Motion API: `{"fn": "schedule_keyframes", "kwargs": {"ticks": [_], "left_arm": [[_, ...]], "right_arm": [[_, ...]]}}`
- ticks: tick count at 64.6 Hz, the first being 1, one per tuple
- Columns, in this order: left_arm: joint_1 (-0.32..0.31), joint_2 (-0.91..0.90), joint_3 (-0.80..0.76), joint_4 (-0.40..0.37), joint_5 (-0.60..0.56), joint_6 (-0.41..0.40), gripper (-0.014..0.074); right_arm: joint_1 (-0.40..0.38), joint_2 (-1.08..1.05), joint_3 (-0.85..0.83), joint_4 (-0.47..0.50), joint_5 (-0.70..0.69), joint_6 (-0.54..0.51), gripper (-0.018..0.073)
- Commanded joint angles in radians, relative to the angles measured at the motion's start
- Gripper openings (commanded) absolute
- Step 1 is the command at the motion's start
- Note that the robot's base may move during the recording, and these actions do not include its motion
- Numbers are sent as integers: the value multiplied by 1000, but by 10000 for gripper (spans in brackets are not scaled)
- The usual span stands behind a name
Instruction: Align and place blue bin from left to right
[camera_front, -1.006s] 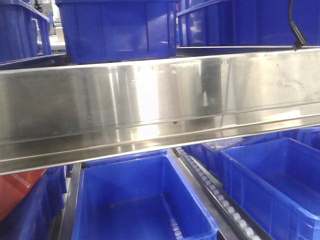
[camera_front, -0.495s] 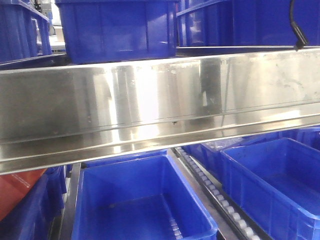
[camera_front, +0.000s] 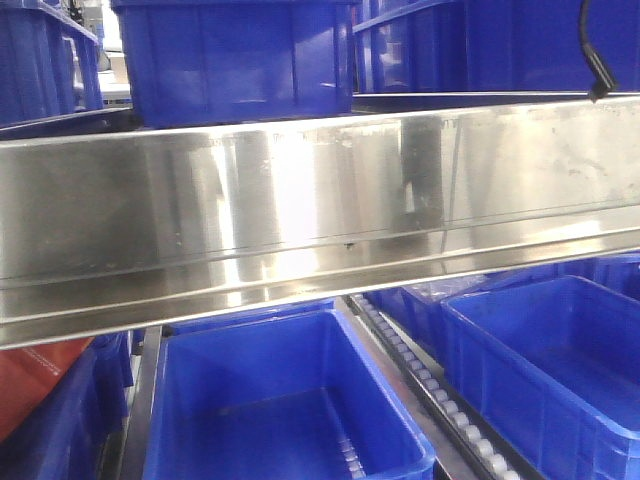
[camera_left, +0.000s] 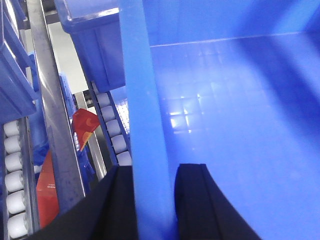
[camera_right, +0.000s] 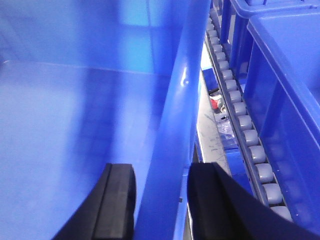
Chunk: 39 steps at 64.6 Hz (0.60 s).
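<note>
The bin (camera_front: 280, 400) sits just left of the roller track (camera_front: 430, 385). The left end effector (camera_left: 156, 172) clamps its far wall, the right end effector (camera_right: 162, 172) the wall beside the track. Grasping looks done; next, both arms should move it together, kept level.

No text, number or brand can be read in any view. In the left wrist view, a red sheet (camera_left: 47, 200) lies beside the white rollers (camera_left: 14, 180), left of the blue bin (camera_left: 225, 100). It carries 1 short line of small pale print, too blurred to make out. In the right wrist view, a small red-and-white scrap (camera_right: 216, 102) lies by the roller track (camera_right: 250, 140). Any marking on it is too small to tell.
</note>
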Motion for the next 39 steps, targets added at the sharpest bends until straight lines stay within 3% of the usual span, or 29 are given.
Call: {"fn": "schedule_keyframes", "kwargs": {"ticks": [1,14,24,39], "left_arm": [[-13,-31,-19,-36,-62,17,-13],[-13,-31,-19,-36,-73,17,-13],[-13,-20,-19,-88,-44,17,-13],[-13,43,-19,-96,-38,-58,-13]], "right_arm": [[-3,-18,-19,-27,-113,20,-79],[-3,-18,-19,-24,-124,20,-79],[-12,2,-19,-24,-135,13,-79],[-43,70,-19,-19,-188,-23,-79]]}}
